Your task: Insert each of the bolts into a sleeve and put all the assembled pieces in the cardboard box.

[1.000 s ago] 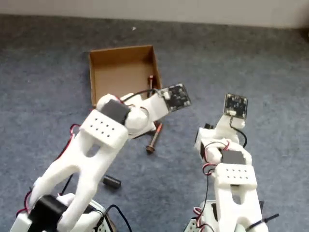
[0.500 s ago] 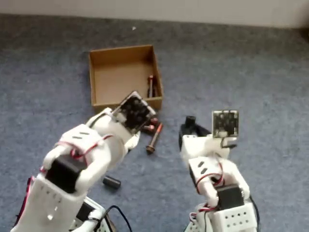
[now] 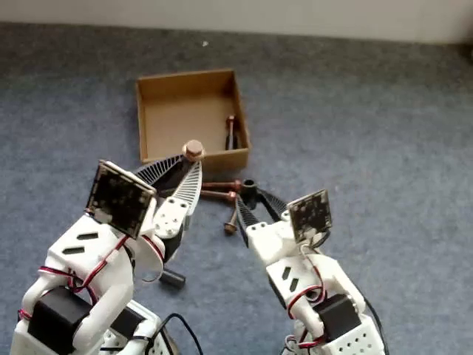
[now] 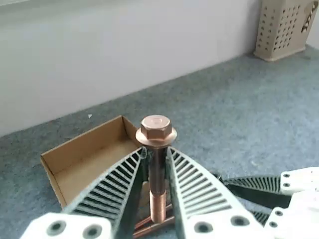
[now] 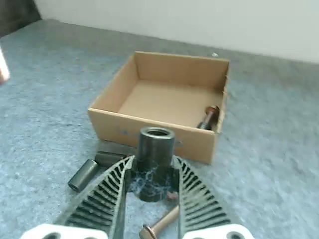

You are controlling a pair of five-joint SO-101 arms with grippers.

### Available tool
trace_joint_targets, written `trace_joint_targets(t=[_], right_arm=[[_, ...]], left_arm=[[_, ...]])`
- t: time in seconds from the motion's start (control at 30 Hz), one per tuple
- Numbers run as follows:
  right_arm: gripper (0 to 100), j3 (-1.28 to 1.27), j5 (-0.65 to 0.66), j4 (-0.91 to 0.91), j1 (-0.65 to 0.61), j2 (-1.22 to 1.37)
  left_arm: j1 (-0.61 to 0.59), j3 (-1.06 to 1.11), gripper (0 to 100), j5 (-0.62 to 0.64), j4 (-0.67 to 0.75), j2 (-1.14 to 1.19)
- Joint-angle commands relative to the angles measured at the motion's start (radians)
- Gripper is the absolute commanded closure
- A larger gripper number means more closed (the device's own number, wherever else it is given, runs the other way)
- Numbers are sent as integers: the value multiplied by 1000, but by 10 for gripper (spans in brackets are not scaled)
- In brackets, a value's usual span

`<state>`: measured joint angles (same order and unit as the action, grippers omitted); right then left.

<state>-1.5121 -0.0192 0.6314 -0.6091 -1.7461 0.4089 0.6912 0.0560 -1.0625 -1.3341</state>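
Copper-coloured hex-head metal bolt [image 4: 156, 132]: rigid, likely slick, best held mid-shank, where left gripper [image 4: 155, 152] clamps it; right gripper [image 5: 153, 162] clamps black cylindrical sleeve [image 5: 156, 144].

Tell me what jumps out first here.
The left gripper grips a copper bolt upright, head up, in front of the box. Beside it the right gripper grips a black sleeve upright, bore up. One assembled piece lies in the box against a side wall, and loose bolts lie on the carpet just outside it.
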Motion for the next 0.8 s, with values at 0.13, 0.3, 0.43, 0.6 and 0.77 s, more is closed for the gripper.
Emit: trace_joint_targets(t=[0.13,0.3,0.43,0.6,0.77], right_arm=[[993,-58,72,-108,-93,-90],[993,-96,84,-197,-130,-90],[993,-110,84,-248,-157,-90],[993,-108,84,-269,-156,-90],[993,-108,84,-269,-157,-90]], left_arm=[[4,-5,995,164,78,-15],[59,19,995,178,78,-15],[104,82,995,175,129,-15],[107,145,995,175,187,-15],[105,150,995,173,193,-15]])
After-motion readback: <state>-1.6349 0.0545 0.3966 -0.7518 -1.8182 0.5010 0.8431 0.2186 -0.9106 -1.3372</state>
